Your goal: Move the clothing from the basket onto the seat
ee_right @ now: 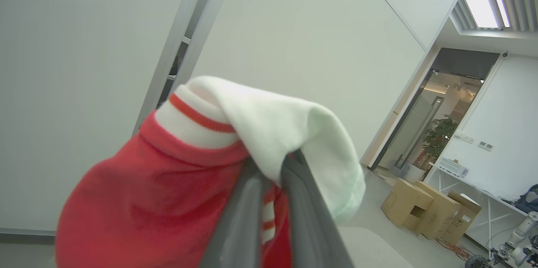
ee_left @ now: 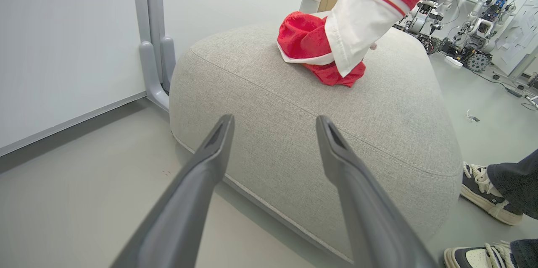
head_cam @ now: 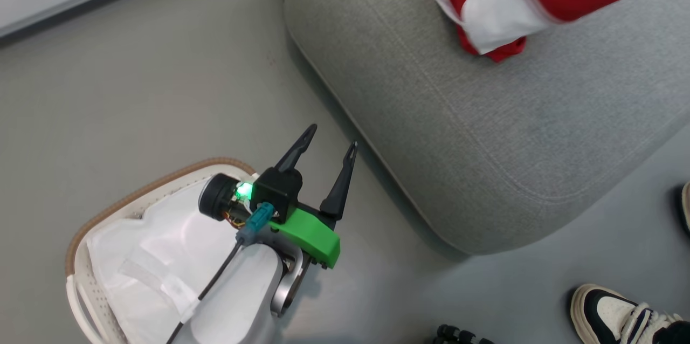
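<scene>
**Second red garment hangs over the seat, not yet let go**

Head view: the left claw (head_cam: 332, 136) is spread and empty between the basket (head_cam: 161, 179), where the white liner (head_cam: 156, 247) shows, and the seat (head_cam: 485, 133). Left wrist view: the held garment (ee_left: 370, 11) dangles onto the lying garment (ee_left: 302, 37), well in from the seat's edge. Right wrist view: the right claw (ee_right: 275, 161) pinches the held garment, with fabric draped over its fingertips. On opening, that fold may snag and drag the cloth off the seat.
</scene>
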